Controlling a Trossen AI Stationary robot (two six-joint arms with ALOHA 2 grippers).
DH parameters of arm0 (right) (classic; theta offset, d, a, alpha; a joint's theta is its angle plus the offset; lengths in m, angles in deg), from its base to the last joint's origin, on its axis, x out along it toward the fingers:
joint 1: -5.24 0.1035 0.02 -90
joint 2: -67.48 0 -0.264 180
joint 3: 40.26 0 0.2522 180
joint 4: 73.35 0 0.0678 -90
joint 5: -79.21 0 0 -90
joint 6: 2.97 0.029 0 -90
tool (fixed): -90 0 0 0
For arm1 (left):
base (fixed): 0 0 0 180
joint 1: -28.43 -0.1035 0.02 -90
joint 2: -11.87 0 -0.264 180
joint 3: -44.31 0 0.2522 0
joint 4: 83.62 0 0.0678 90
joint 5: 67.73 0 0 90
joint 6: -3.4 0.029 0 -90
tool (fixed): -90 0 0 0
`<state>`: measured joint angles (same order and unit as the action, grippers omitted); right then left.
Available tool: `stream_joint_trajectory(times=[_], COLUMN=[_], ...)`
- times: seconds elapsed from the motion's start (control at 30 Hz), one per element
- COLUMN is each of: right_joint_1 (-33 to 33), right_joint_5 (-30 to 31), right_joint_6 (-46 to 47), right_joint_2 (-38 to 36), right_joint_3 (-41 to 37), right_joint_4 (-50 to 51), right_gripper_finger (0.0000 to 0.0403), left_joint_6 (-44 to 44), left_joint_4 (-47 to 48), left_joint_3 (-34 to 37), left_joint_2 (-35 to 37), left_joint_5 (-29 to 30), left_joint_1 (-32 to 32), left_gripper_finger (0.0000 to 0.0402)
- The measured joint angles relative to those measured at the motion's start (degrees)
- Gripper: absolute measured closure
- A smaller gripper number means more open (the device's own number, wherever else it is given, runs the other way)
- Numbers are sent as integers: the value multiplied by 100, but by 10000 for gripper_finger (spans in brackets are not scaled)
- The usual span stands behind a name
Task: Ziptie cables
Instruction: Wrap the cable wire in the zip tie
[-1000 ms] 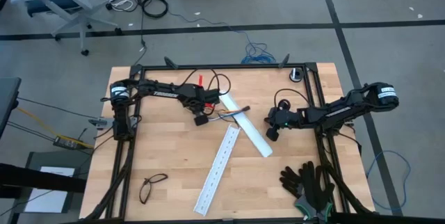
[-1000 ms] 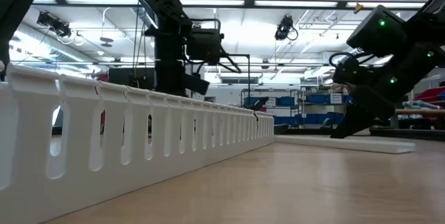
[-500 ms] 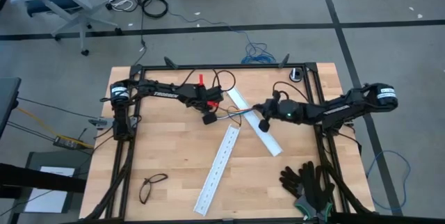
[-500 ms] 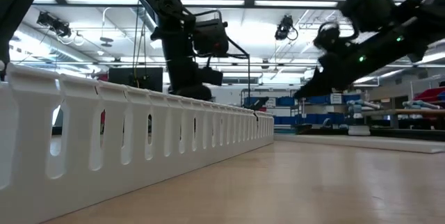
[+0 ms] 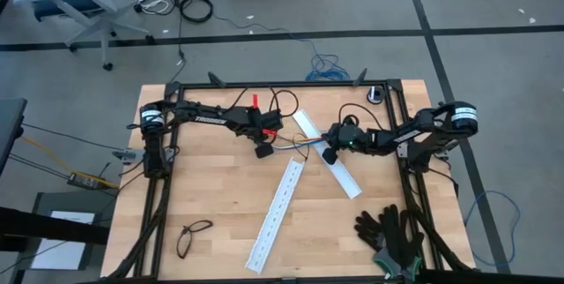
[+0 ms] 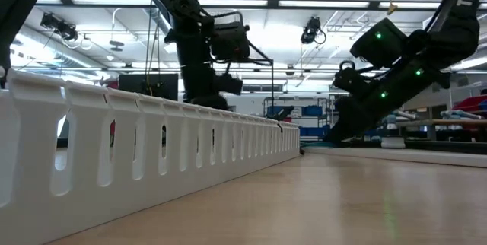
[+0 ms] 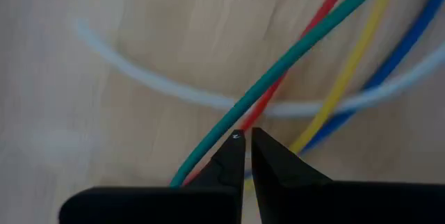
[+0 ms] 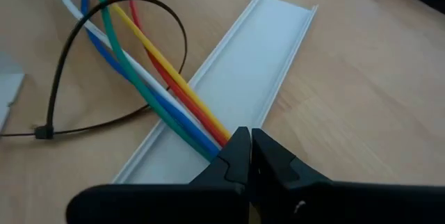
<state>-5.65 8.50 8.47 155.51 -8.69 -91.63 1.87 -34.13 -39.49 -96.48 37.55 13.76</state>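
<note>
The cables (image 5: 295,145) are thin green, red, yellow, blue and white wires stretched between my two grippers at mid-table. In the right wrist view the cables (image 8: 160,71) cross a plain white rail (image 8: 229,92), and a black zip tie (image 8: 118,64) loops loosely around them, its head (image 8: 45,132) off to one side. My left gripper (image 5: 263,151) is shut at the cables' left end, with the wires (image 7: 299,50) fanning out ahead of it. My right gripper (image 5: 327,153) is shut at their right end. My left gripper (image 7: 245,142) comes at the wires from above, pointing down. The green and red wires (image 7: 208,156) run in under one finger, the yellow wire (image 7: 309,135) under the other. The fingers hide the place of contact itself. My right gripper (image 8: 245,144) pinches the gathered wires at their end (image 8: 208,135) between its two fingers. It comes slanting down from the table's right, fingers along the wires. The wires lie low over the white rail.
A long perforated white rail (image 5: 275,218) lies aslant toward the near edge and fills the low view's left (image 6: 152,146). The plain rail (image 5: 342,176) runs under my right gripper. Glasses (image 5: 194,235) lie near left, black gloves (image 5: 389,231) near right.
My right gripper has moved from the table's right side toward the left and slightly toward the far edge, reaching the cables' right end. My left gripper has shifted a little to the right. The plain white rail has slid toward the right.
</note>
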Motion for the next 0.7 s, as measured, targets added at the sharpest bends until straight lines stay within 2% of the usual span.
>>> stream_joint_trajectory(times=[0.23, 0.37, 0.53, 0.7], right_joint_1=[33, 32, 35, 35], right_joint_5=[31, 25, 20, 2], right_joint_6=[0, 0, 1, -24], right_joint_2=[-66, -68, -66, -64], right_joint_3=[-7, -9, -13, -21], right_joint_4=[84, 104, 123, 61], right_gripper_finger=[402, 403, 403, 403], left_joint_6=[-282, -410, -156, 105], left_joint_4=[1225, 1330, 706, -814], left_joint_3=[-2, 0, 50, 923], left_joint_2=[0, 112, 823, 2097], left_joint_5=[455, 693, 705, 577], left_joint_1=[2, 32, 249, 317], left_gripper_finger=[401, 401, 401, 401])
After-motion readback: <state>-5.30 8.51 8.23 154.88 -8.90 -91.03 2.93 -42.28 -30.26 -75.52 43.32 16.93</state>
